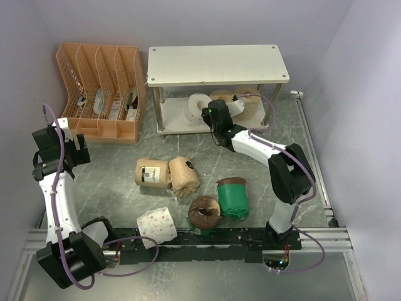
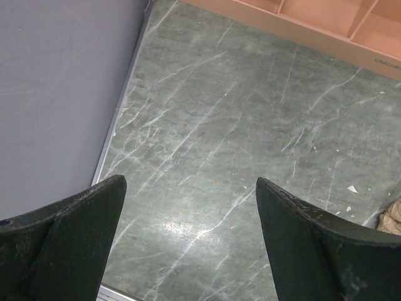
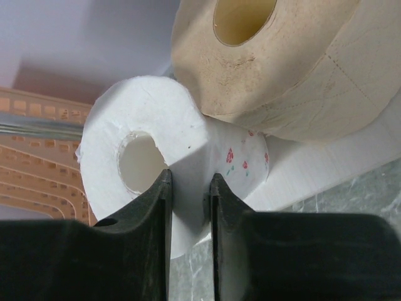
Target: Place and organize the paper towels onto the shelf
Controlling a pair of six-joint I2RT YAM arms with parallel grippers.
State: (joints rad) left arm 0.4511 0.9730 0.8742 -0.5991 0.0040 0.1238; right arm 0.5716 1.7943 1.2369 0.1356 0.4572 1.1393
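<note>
Paper towels (image 1: 153, 172) on marbled table (image 1: 106, 179), left pincer (image 2: 191, 188) released, right pincer (image 3: 190, 182) grasping white roll (image 3: 182, 119)

No legible text; white label (image 1: 149, 174) on tan-wrapped roll (image 1: 164, 172) and print (image 2: 387, 61) on orange file organizer (image 2: 301, 25) too small.

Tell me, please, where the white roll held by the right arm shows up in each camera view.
Top external: the white roll lies on the lower board of the shelf, left of the tan rolls.
Left wrist: not in view; only bare tabletop shows between the open jaws.
Right wrist: centre-left, its wall pinched between the jaws.
Shared landmark: the orange file organizer.
</note>
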